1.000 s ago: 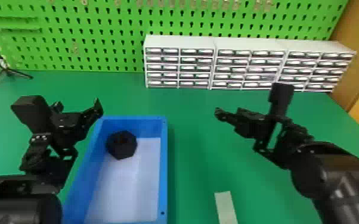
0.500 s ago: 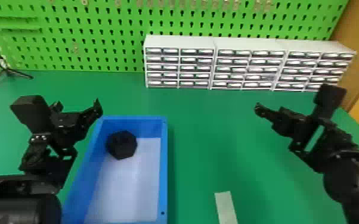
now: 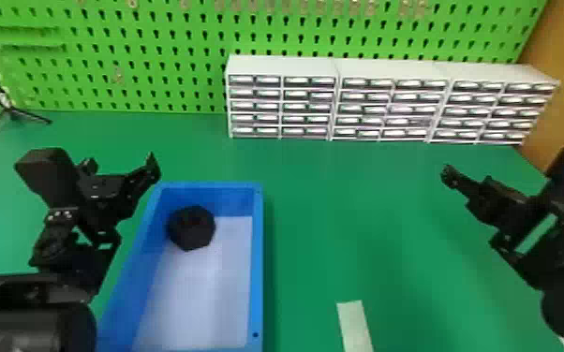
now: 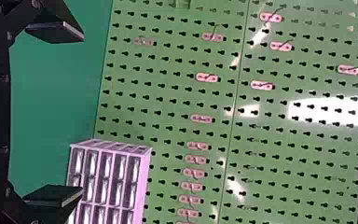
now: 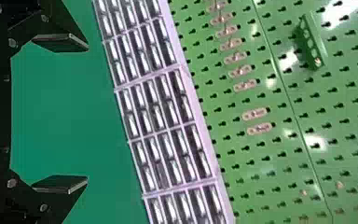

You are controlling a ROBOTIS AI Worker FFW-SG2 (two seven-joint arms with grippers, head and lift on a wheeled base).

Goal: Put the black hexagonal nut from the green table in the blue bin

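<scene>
At the left of the head view my left claw (image 3: pixel 121 164) hangs near the blue bin (image 3: pixel 258 262), its fingers wide apart. Just right of it, left of the frame's centre, the black hexagonal nut (image 3: pixel 191 228) lies inside the bin, in its upper left corner, and at the right edge my right claw (image 3: pixel 466 180) hangs over the green table (image 3: pixel 389 224), fingers spread too.
</scene>
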